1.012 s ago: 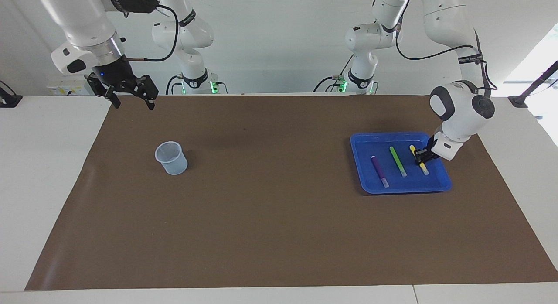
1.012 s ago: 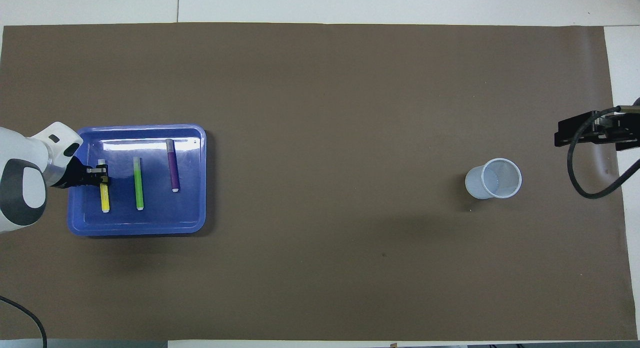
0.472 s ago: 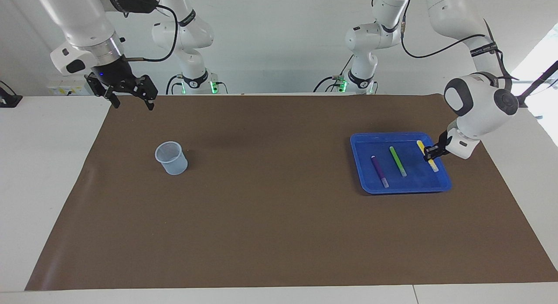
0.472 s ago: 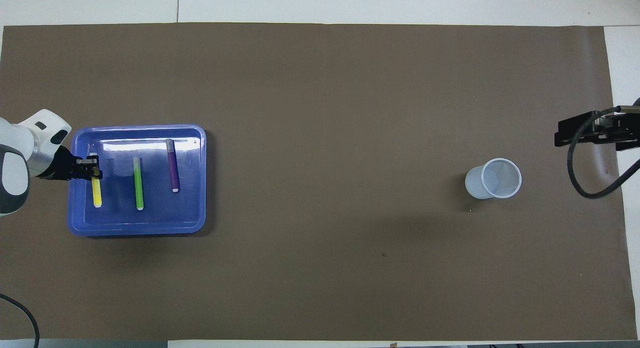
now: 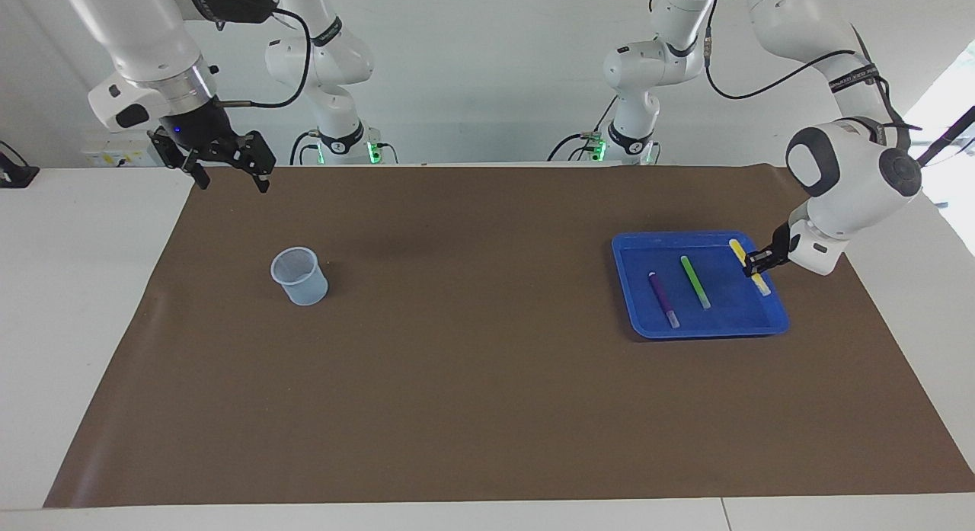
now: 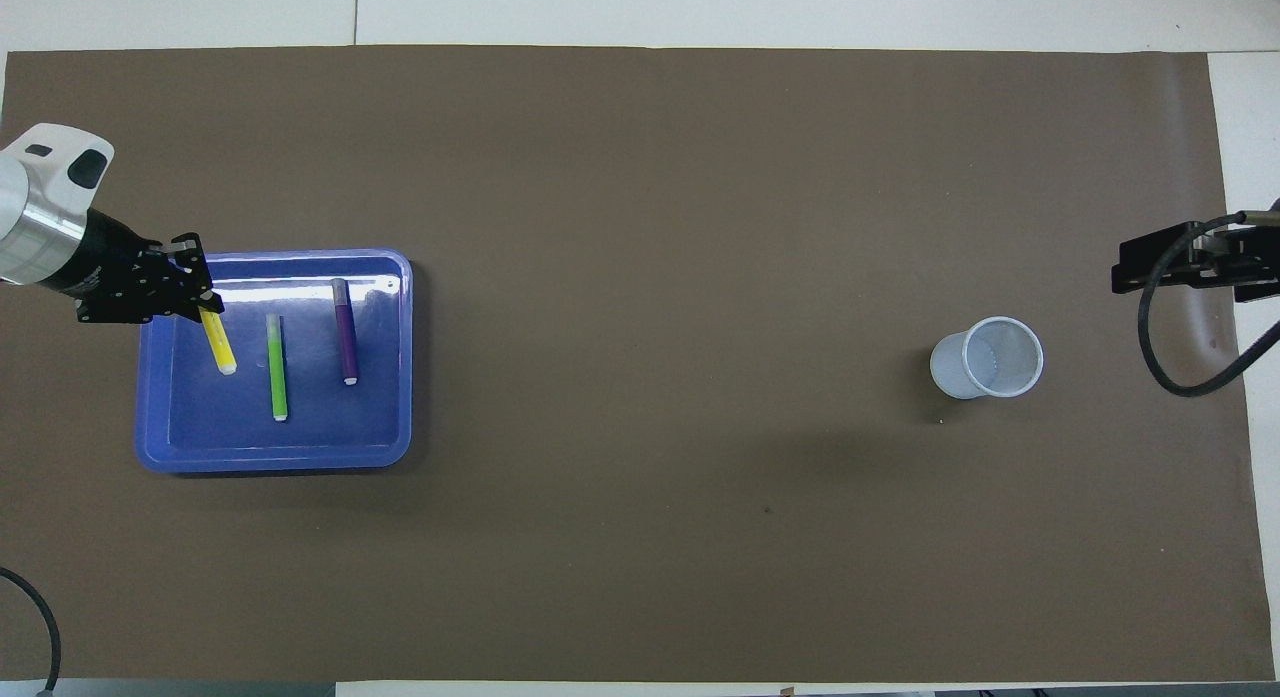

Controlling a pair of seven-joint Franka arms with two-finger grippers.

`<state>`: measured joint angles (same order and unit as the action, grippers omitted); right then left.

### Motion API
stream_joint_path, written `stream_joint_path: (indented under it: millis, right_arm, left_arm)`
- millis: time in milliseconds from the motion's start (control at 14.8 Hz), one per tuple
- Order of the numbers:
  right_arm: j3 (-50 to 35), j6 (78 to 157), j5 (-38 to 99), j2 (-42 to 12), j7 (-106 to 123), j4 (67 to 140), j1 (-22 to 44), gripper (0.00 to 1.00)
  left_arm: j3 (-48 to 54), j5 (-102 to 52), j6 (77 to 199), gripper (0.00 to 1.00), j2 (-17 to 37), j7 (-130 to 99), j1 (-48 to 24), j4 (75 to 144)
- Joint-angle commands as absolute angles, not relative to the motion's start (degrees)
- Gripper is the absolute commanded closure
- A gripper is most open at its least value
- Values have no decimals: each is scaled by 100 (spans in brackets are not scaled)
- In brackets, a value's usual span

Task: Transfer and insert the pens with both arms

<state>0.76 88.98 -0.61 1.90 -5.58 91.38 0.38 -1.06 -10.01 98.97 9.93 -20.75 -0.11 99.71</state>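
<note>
The green pen [image 5: 695, 281] and purple pen [image 5: 663, 299] lie flat in the blue tray [image 5: 647, 325] near the table's left-arm end. Over that tray's outer edge the left gripper [image 5: 754, 265] pinches the yellow pen [image 5: 750, 268], lifted and tilted. A clear plastic cup [image 5: 298, 275] stands toward the right-arm end. The right gripper [image 5: 228, 169] waits over the mat's [image 5: 457, 394] right-arm end, fingers spread.

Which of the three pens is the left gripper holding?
The yellow pen: the left gripper is shut on it over the tray's edge.
</note>
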Motion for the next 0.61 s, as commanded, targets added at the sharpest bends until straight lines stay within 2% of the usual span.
stream_joint_path:
  millis: [0,270,540]
  right_arm:
    - [26,8991,-44,299,-483,9264,-62,0]
    - [18,8991,-44,290,-475,9264,-62,0]
    - [18,8991,314,290,-492,9264,-53,0]
  left_arm:
    - [-132,-1667,9510,100,722,-3431,-254,9773]
    - [-97,-2792,9483,100,247,-5453,-545,9853]
    - [26,-3593,9624,100,36,-7379,-808,9835]
